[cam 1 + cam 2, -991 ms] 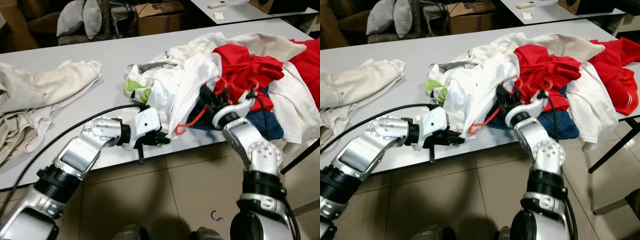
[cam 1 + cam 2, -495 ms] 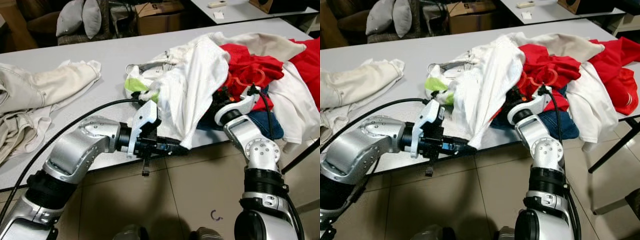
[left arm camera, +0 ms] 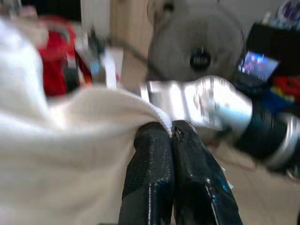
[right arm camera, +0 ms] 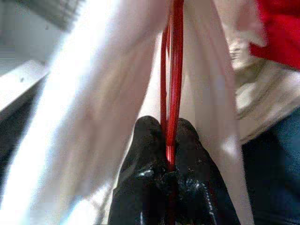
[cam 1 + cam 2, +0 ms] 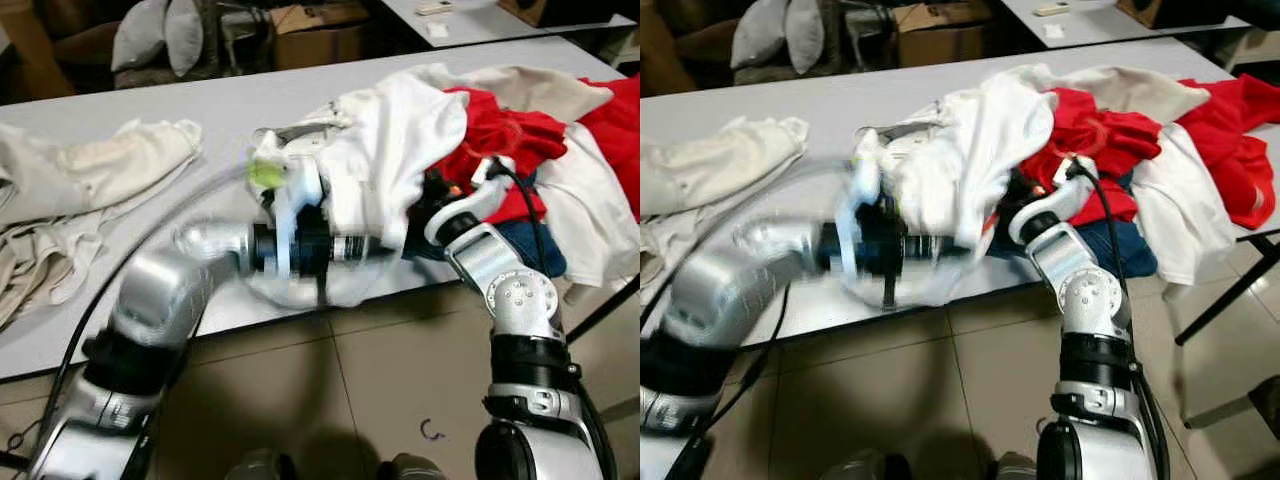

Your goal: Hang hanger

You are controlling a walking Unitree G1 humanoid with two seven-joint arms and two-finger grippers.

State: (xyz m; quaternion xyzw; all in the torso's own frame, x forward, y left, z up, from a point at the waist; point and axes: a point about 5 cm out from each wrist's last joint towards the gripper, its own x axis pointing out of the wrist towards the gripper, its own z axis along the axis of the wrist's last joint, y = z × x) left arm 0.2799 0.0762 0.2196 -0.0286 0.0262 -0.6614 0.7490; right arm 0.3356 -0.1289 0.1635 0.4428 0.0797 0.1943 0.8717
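A white shirt point(image 5: 390, 130) lies heaped on the grey table point(image 5: 200, 110), draped over a red hanger point(image 4: 174, 70). My right gripper point(image 4: 168, 126) is shut on the hanger's thin red bar, with white cloth hanging on both sides of it. In the head views that gripper point(image 5: 425, 203) is tucked under the shirt beside the red clothes. My left gripper point(image 3: 171, 133) is shut on the shirt's lower hem. Blurred by motion, the left gripper point(image 5: 385, 247) sits just left of the right wrist.
Red garments point(image 5: 500, 140) and blue jeans point(image 5: 525, 245) are piled right of the shirt. Beige clothes point(image 5: 80, 170) lie at the table's left end. A cardboard box point(image 5: 320, 30) and grey cushions point(image 5: 160, 35) are behind the table. Tiled floor point(image 5: 350, 390) lies below.
My left gripper moved right along the table edge, shut on the white shirt's hem and lifted it, bunching the cloth. The right gripper stays under the shirt.
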